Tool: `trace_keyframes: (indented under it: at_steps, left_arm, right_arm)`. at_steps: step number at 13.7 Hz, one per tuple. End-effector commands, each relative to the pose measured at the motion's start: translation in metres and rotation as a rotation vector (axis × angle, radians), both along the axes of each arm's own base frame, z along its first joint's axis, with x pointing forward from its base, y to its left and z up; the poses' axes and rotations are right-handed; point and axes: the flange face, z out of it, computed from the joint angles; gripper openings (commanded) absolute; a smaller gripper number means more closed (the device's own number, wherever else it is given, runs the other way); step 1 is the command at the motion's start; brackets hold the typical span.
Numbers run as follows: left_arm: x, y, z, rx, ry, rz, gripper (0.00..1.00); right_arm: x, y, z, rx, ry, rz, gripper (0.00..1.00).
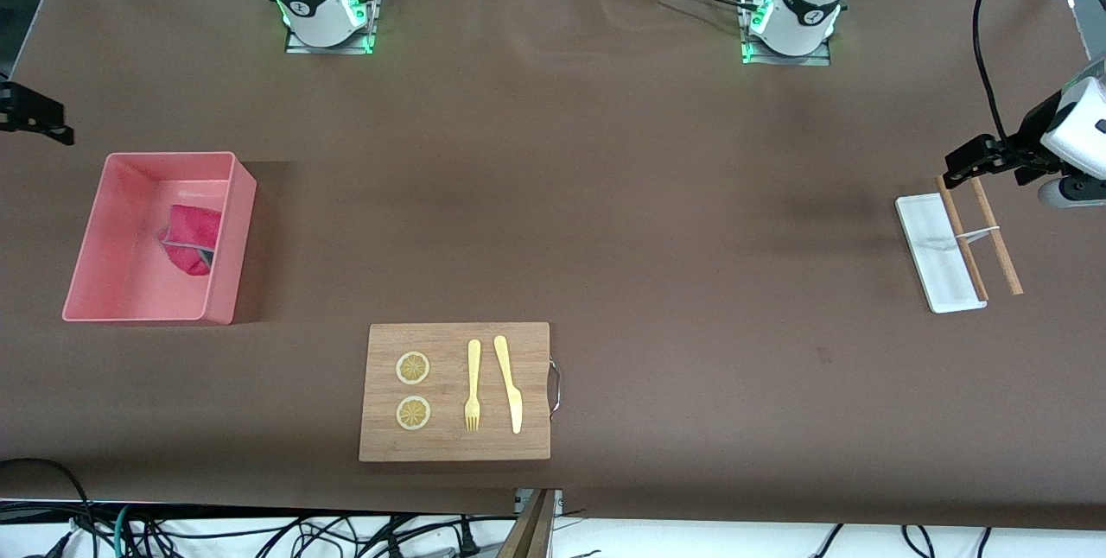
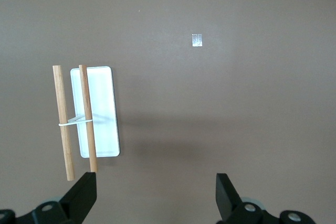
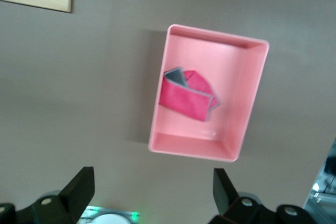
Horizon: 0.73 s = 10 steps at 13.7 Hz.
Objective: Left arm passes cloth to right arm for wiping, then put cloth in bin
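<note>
The cloth [image 1: 192, 238], magenta-red with a grey edge, lies crumpled in the pink bin [image 1: 86, 282] at the right arm's end of the table. The right wrist view also shows the cloth [image 3: 186, 98] in the bin [image 3: 247, 103]. My right gripper [image 1: 39, 117] is open and empty, high over the table edge beside the bin; its fingertips [image 3: 152, 179] stand wide apart. My left gripper [image 1: 963, 165] is open and empty, up over the table at the left arm's end, near the white tray. Its own view [image 2: 157, 182] shows bare table between the fingers.
A wooden board [image 1: 454, 450] near the front camera carries two lemon slices [image 1: 413, 389], a fork [image 1: 473, 385] and a knife [image 1: 510, 385]. A flat white tray [image 1: 933, 264] lies at the left arm's end, with two banded wooden sticks [image 1: 994, 238] partly on it.
</note>
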Motion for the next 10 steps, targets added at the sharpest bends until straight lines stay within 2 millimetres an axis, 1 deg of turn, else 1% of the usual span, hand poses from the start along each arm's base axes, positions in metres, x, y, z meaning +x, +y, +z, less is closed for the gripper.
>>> trace_keyframes:
  at_steps: [1,2,4,5,10]
  left_arm:
    - [0.0034,-0.0009,0.0042,-0.018,-0.011,-0.001,1.00]
    - [0.0038,-0.0009,0.0033,-0.018,-0.010,-0.001,1.00]
    - [0.0037,-0.0001,0.0033,-0.018,-0.010,0.001,1.00]
    - [0.0038,-0.0009,0.0033,-0.018,-0.010,-0.001,1.00]
    - [0.0038,-0.0009,0.0033,-0.018,-0.010,-0.001,1.00]
  right_arm:
    - [-0.0150,0.0193,0.0070,-0.008,0.019,-0.075,1.00]
    - [-0.0151,0.0216,0.0059,0.017,0.021,-0.095,1.00]
    - [-0.0170,0.0153,0.0026,0.027,0.035,-0.122,1.00]
    - [-0.0149,0.0136,0.0000,0.024,0.043,-0.125,1.00]
    - [-0.0097,0.0152,-0.0023,0.025,0.057,-0.123,1.00]
